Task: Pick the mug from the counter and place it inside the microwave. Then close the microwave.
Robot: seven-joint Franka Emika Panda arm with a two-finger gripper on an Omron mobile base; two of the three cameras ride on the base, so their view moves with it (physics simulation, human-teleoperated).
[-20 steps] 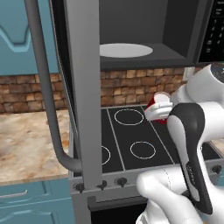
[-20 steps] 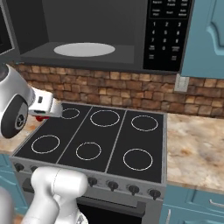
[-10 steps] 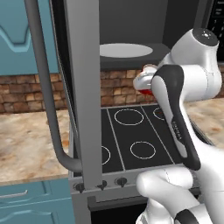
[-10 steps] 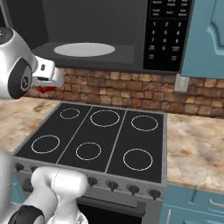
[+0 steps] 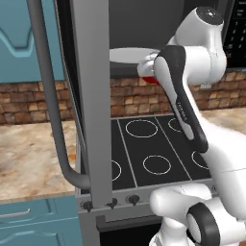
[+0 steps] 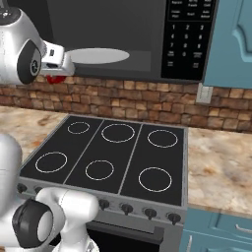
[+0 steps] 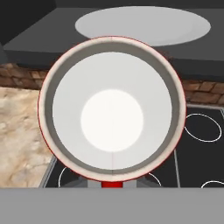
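— What do I get from the hand view that the base views hide?

— I look straight down into the mug: one mug, white inside, nothing in it. In the left base view I catch just a red sliver of it behind the arm.

— Where is it relative to the microwave?

— Held in the air just in front of the open cavity, about level with its floor, above the stove. One white plate lies inside the microwave, bare.

— And the gripper?

— Clamped tight on the mug. I count six white rings on the stove in the right base view. The door stands wide open; the left base view shows it.
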